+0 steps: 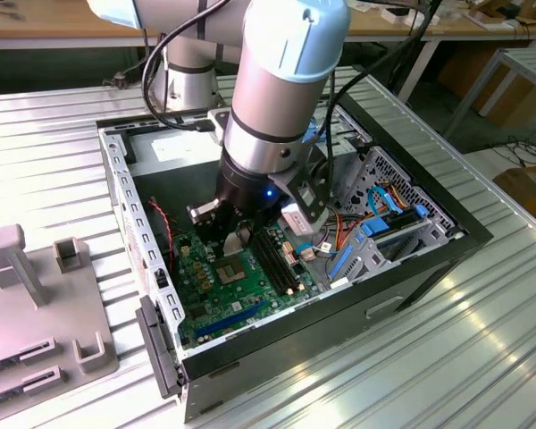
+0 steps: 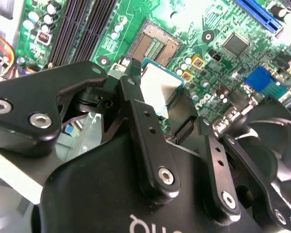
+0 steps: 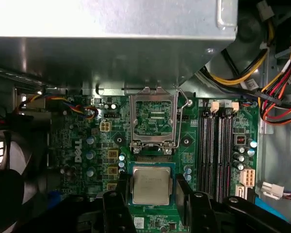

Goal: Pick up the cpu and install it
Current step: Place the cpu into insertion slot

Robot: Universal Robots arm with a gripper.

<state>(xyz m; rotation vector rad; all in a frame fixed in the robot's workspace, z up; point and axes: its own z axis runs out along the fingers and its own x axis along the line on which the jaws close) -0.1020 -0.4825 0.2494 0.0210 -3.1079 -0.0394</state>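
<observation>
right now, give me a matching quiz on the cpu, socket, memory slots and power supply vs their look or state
1 cpu
2 socket
3 memory slots
4 power supply

a grey metal box
b square, metal frame, no chip in it
c held in the gripper
d long and black

Pairs: 1-c, 2-b, 3-d, 4-a

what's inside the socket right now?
No chip: the socket shows a bare contact field inside its metal frame. The cpu is clamped in the gripper, apart from the socket. Nothing covers the recess in the first wrist view.
</observation>
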